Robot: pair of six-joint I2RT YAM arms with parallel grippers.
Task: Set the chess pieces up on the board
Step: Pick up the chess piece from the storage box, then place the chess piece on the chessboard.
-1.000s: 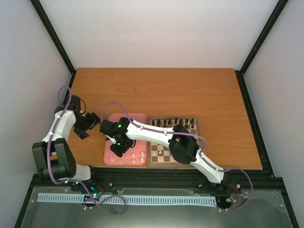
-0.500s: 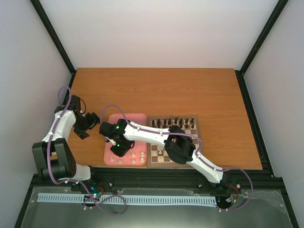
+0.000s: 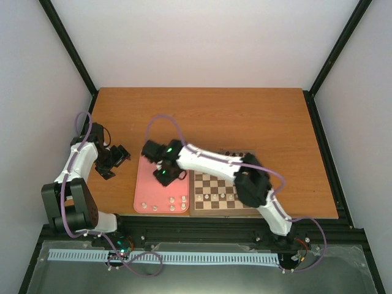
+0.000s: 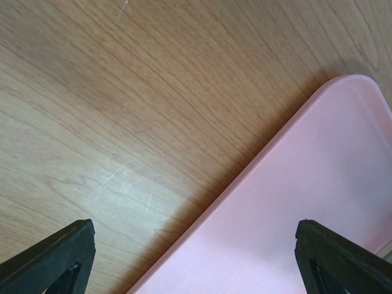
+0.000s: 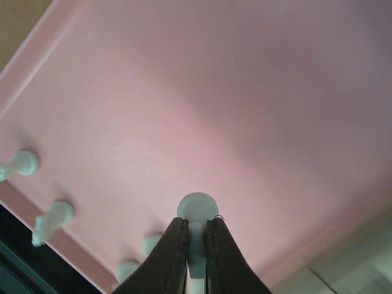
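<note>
Cream chess pieces [image 5: 54,219] in pink tray [image 5: 245,92]

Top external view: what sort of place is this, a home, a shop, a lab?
Probably a robotics lab test cell: the left arm and right arm are bolted to a black metal frame, plain white walls box in the wooden table, and a chessboard and pink tray sit staged.

— What can't you make out from there?

— My right arm [image 3: 208,162] covers the far rows of the board [image 3: 211,184], so I can't count the dark pieces [image 3: 236,152]. On the right wrist view the white piece [image 5: 197,208] shows only its base and part of its body; the fingers [image 5: 168,257] hide the rest.

— And the left wrist?

— Fingertips [image 4: 61,257] and pink tray [image 4: 306,184] run off frame.
</note>
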